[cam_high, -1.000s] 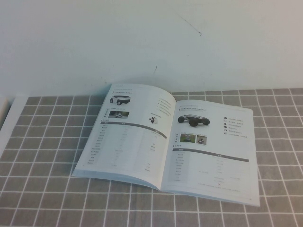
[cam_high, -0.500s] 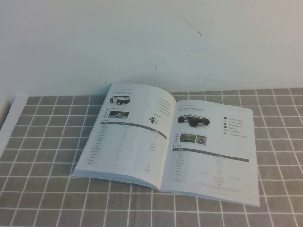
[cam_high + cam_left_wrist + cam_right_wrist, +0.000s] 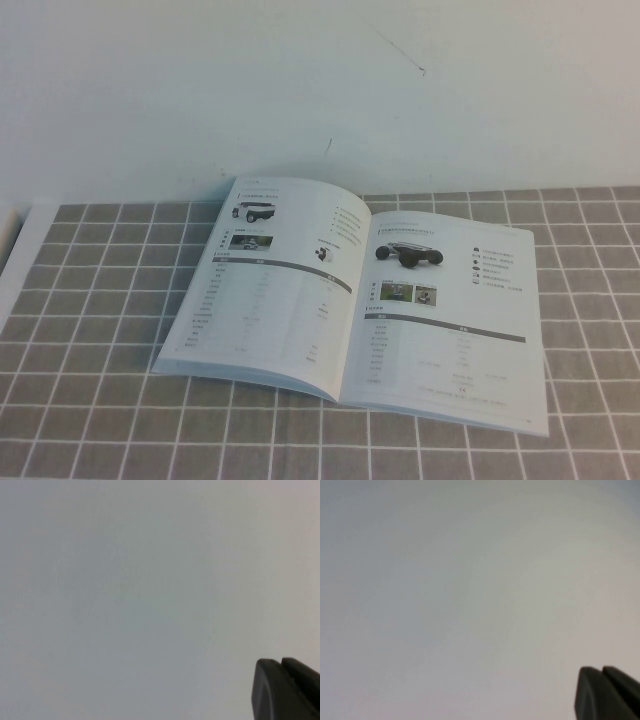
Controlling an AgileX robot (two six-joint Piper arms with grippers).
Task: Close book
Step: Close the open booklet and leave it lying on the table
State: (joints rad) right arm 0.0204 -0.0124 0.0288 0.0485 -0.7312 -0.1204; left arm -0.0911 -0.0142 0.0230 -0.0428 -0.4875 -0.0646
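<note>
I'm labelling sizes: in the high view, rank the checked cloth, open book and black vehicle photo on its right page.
1. checked cloth
2. open book
3. black vehicle photo
The left tool and right tool appear only at their wrist views' edges.

You see a white-paged open paper book [image 3: 355,300], printed in black with grey table bands and small dark vehicle photos. Under it is a grey fabric tablecloth [image 3: 90,300] gridded in white lines. At twelve o'clock stands a plain white wall [image 3: 300,80]. The black left gripper [image 3: 287,690] and black right gripper [image 3: 607,692] each face blank pale grey.
</note>
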